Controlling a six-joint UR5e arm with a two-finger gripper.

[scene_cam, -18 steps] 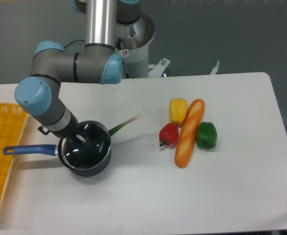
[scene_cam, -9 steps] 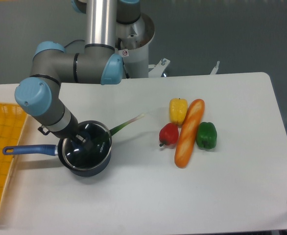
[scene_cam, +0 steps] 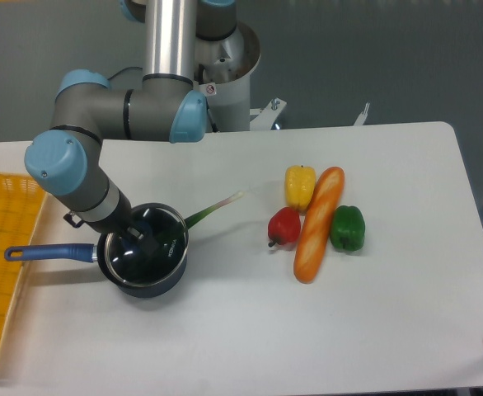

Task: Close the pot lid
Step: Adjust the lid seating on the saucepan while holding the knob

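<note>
The dark blue-black pot (scene_cam: 155, 283) stands at the left of the white table, its long blue handle (scene_cam: 48, 252) pointing left. The glass pot lid (scene_cam: 166, 239) with its silver rim lies over the pot's mouth, roughly level. My gripper (scene_cam: 137, 238) reaches down from the upper left onto the lid's centre. Its fingers cover the blue knob, which is hidden, and they look shut on it.
A green leek stalk (scene_cam: 213, 209) sticks out of the pot from under the lid, to the right. Further right are a yellow pepper (scene_cam: 300, 186), a red pepper (scene_cam: 284, 225), a bread loaf (scene_cam: 317, 223) and a green pepper (scene_cam: 347, 228). A yellow tray (scene_cam: 2, 247) sits at the left edge, under the handle's tip.
The lid and the leek look almost the same as before. Nothing visibly moved in the last half second.
</note>
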